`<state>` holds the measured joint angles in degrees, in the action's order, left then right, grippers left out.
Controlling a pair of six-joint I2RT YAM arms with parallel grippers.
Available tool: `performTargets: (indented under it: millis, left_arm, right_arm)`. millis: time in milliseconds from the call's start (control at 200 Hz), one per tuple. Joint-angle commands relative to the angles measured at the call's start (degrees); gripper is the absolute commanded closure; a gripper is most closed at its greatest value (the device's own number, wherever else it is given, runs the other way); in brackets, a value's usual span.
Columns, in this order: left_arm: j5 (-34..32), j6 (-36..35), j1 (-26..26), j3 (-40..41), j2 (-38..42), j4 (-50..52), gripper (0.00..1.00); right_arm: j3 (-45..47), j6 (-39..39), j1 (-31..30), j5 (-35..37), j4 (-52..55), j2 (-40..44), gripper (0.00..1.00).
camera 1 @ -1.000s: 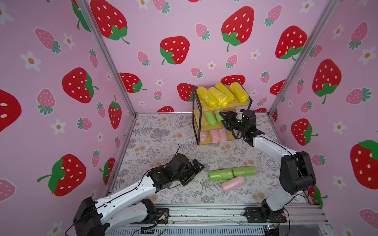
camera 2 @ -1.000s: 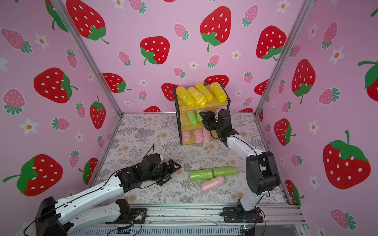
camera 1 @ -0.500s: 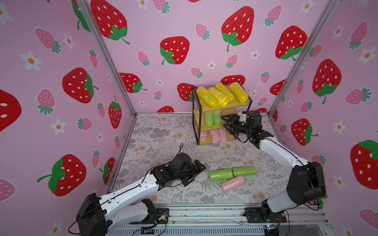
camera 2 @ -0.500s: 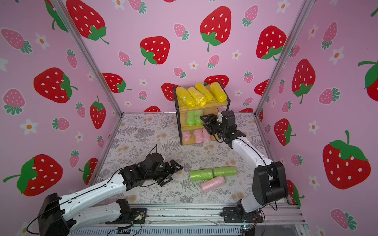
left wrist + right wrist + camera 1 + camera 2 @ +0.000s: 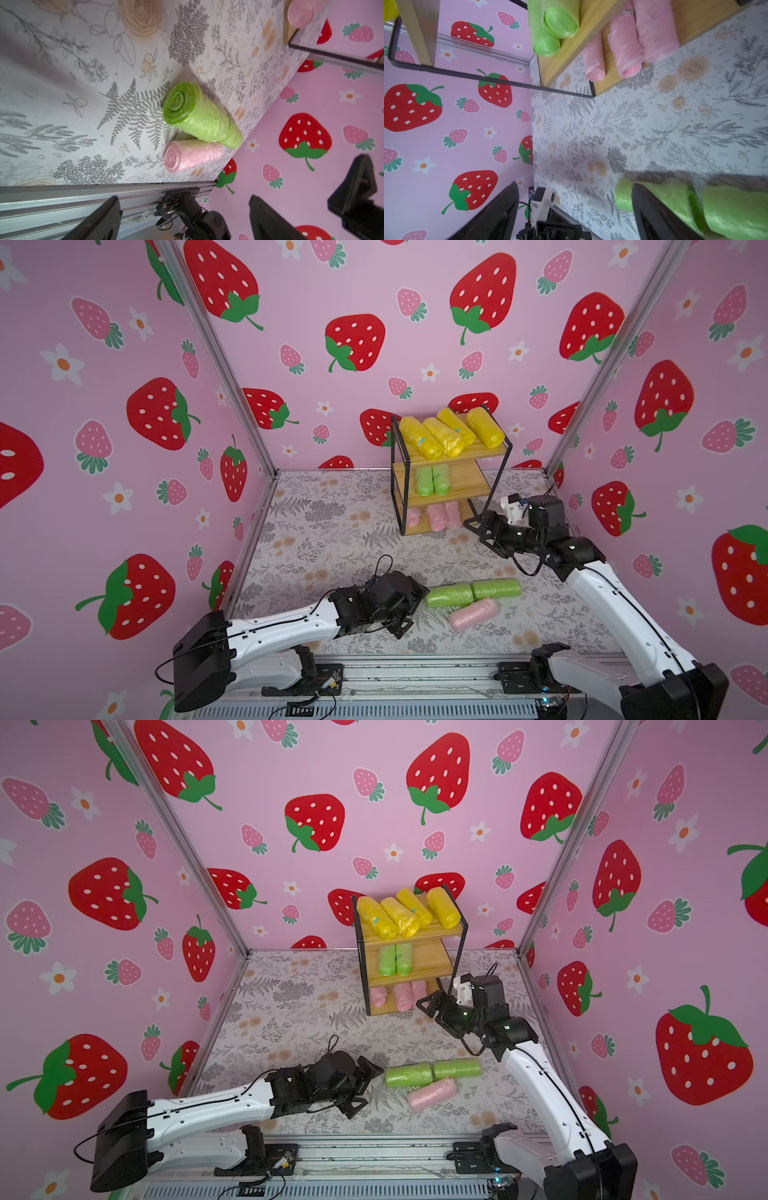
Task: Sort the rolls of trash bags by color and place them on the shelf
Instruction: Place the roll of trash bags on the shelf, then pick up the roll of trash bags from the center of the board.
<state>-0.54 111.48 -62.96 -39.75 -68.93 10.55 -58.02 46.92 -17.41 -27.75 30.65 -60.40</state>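
Glossy yellow rolls (image 5: 444, 435) top shelf (image 5: 467, 486), green rolls (image 5: 440, 480) middle, pink rolls (image 5: 436, 516) bottom.

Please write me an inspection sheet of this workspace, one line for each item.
Surface: floral table, flat, no spill seen.
Job's things: shelf upright at the back; four yellow rolls on its top tier; two green rolls on the middle tier; three pink rolls on the bottom tier; two loose green rolls end to end and one loose pink roll beside them on the table.
Clutter: nothing seen.
Grippers: left gripper open, empty, close to the loose green rolls; right gripper open, empty, before the shelf.
Cables: left wrist cable and right wrist cable hang in loops; wires on the front rail.
Surroundings: strawberry walls, metal posts.
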Motion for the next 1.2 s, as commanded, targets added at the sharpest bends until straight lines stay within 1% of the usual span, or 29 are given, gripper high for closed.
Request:
performTargets:
  millis: [0,45,70,155,315,440,610,695,745,880,970,1076,1156,1196]
  left_arm:
    - [-7.0,10.73,-0.93,-4.27,-4.12,-0.62,0.0]
    - [-6.6,11.51,-1.03,-5.2,-6.51,-2.27,0.0]
    - [-6.28,13.83,-1.04,-5.55,-7.88,-3.69,0.0]
    - [-5.17,16.36,-1.11,-7.76,-12.82,-7.01,0.0]
    - [-4.68,18.23,-1.44,-11.45,-20.04,-10.11,0.03]
    - [-6.73,20.1,-2.18,-11.75,-21.79,-11.18,0.05]
    - [-9.48,21.33,-2.37,-13.14,-22.67,-8.02,0.06]
    - [-10.25,24.35,-2.68,-12.84,-23.94,-8.61,0.08]
    - [-10.7,25.61,-2.77,-13.0,-25.1,-9.61,0.1]
    - [-9.71,27.45,-2.69,-15.9,-28.94,-9.52,0.12]
    - [-7.56,29.13,-2.87,-17.62,-31.95,-10.1,0.13]
    - [-6.86,31.8,-3.14,-17.88,-34.63,-11.27,0.19]
    - [-7.18,31.7,-3.16,-18.5,-35.38,-9.82,0.22]
    - [-7.58,30.93,-3.15,-18.69,-35.64,-9.45,0.25]
  right_arm:
    - [-0.86,-8.65,0.27,2.03,12.26,5.14,0.09]
    - [-0.74,-9.43,0.27,2.42,13.88,7.1,0.09]
    - [-0.5,-9.73,0.26,2.51,15.3,7.73,0.09]
    - [0.96,-10.13,0.26,2.68,17.35,11.47,0.09]
    - [4.75,-9.66,0.27,2.21,18.65,15.5,0.09]
    - [6.11,-9.63,0.27,2.19,20.29,18.61,0.09]
    - [6.25,-9.02,0.23,3.01,22.14,21.41,0.09]
    - [5.99,-8.1,0.27,3.84,23.3,21.94,0.09]
    - [5.99,-7.83,0.25,3.84,23.95,22.23,0.09]
    - [6.34,-7.19,0.24,3.52,24.61,23.36,0.09]
    - [6.3,-6.84,0.26,3.4,25.17,24.01,0.09]
    - [5.84,-6.75,0.27,3.49,26.25,24.84,0.09]
    - [5.18,-6.75,0.27,2.95,27.08,25.54,0.09]
    - [4.53,-6.5,0.27,2.23,27.7,25.94,0.1]
